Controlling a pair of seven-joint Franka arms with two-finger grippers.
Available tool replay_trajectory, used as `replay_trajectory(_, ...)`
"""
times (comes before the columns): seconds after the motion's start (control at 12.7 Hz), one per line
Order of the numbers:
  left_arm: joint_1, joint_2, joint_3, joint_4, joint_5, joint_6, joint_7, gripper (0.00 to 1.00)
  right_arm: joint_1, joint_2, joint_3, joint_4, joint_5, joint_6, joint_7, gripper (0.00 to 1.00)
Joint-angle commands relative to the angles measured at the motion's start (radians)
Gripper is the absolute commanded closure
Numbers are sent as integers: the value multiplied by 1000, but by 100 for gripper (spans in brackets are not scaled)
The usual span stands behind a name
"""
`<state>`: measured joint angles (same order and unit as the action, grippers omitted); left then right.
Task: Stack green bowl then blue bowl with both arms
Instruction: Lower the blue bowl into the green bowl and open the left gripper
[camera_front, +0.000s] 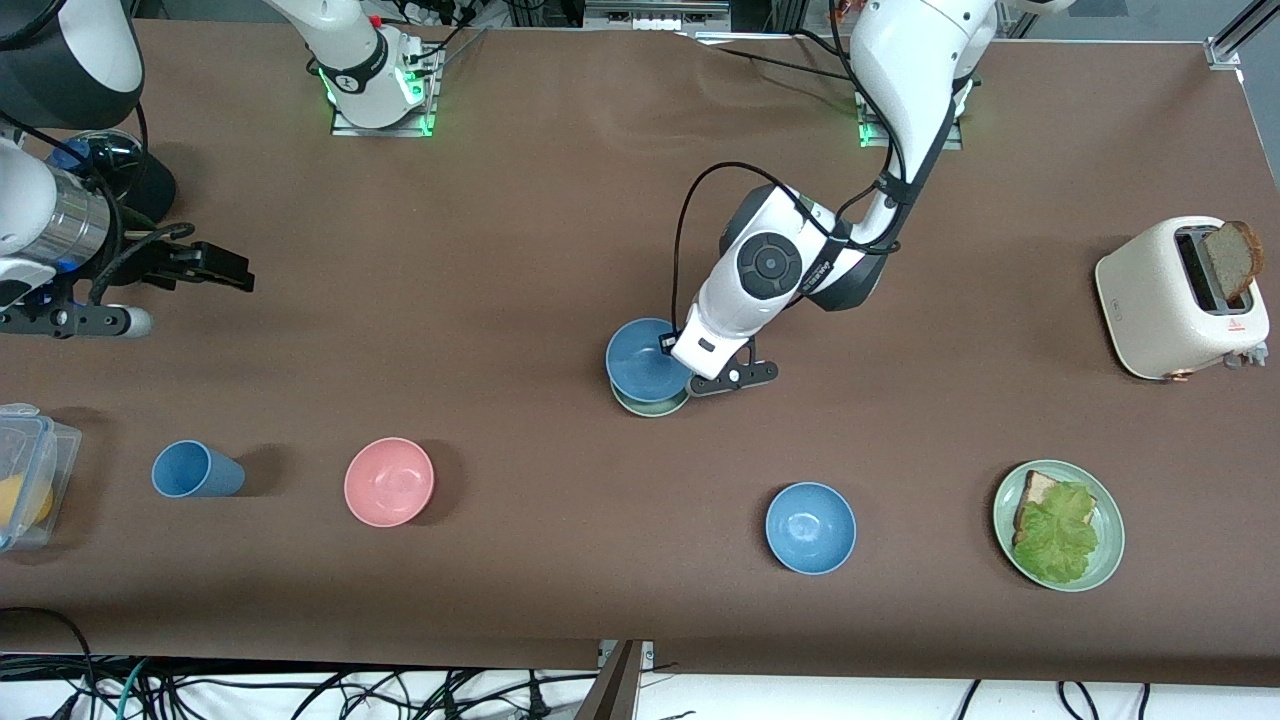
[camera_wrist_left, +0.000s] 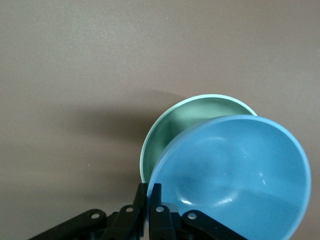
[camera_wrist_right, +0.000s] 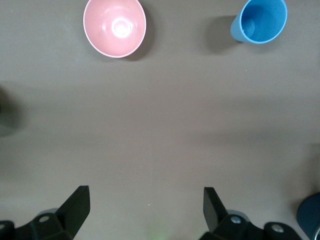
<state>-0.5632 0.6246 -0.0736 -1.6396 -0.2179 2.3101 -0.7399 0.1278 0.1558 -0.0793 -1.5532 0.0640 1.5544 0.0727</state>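
Your left gripper (camera_wrist_left: 148, 202) pinches the blue bowl's (camera_front: 642, 358) rim, tilted over the green bowl (camera_wrist_left: 190, 122). Next: level, lower, release. Right gripper (camera_wrist_right: 146, 207) waits, wide open.

Front view: high, across the table, facing both arm bases, whole tabletop visible. Left wrist view: close, looking down on blue bowl (camera_wrist_left: 235, 175) over green bowl (camera_wrist_left: 175, 130), both also mid-table in front view. Right wrist view: higher, shares pink bowl (camera_wrist_right: 114, 27) and blue cup (camera_wrist_right: 260, 21).
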Motion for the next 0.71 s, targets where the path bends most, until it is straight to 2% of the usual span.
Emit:
replay_trajectory(0.0,-17,12,25,44,17,-18,-30,53,-4,-12,6,13,13,-34,-17,0)
replay_trajectory(0.08,-17,12,25,58,15,-20,-33,24,-4,-12,7,12,16,-34,-17,0)
replay_trajectory(0.16,-15,4,26,67,20,-23,-30,0,-4,-12,7,13,17,-34,-17,0)
replay_trajectory(0.32,-11,-15,49,101,23,-67,-19,0,0,-18,9,13,17,-36,-17,0)
replay_trajectory(0.63,20,-83,101,202,26,-271,52,0,0,-16,6,12,16,-24,-16,0)
